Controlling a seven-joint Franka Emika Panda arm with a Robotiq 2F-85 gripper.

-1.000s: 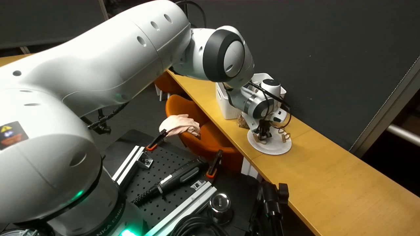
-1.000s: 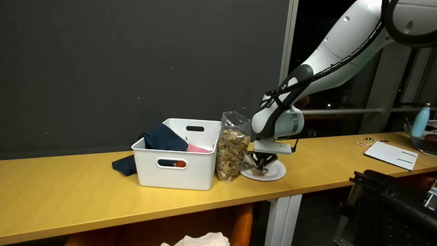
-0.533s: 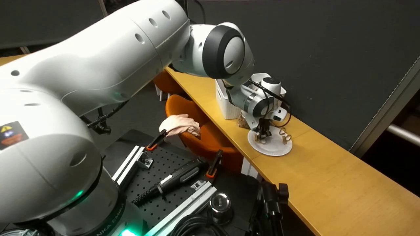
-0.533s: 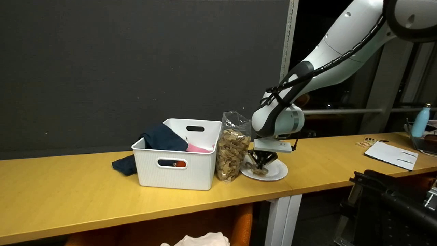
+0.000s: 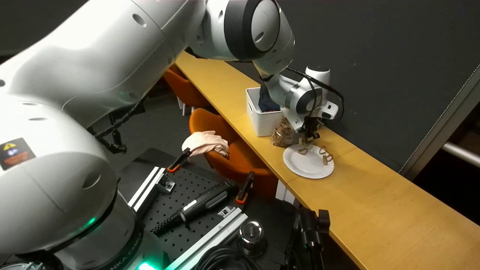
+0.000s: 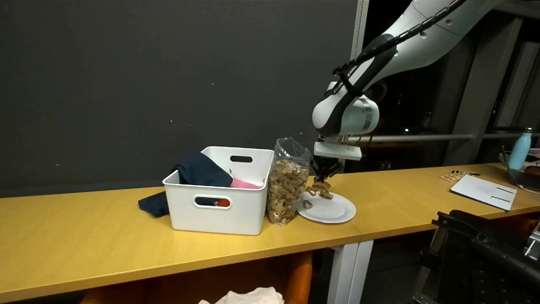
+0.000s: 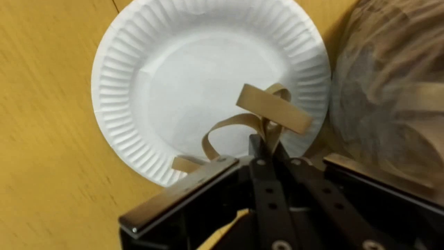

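A long, yellowish wood-toned surface is stretching through both exterior views, a thin seam crossing it close to the plate. A white plastic basket is standing upright on it, with a dark blue cloth lying low against its side. Just beside the basket, a clear bag of brown bands is standing, and next to that a round white paper plate is lying flat. In an exterior view, well apart from these, a flat white board is resting, a small wooden piece with pegs sitting near it. Farther along, a light blue bottle is standing, its base hidden.
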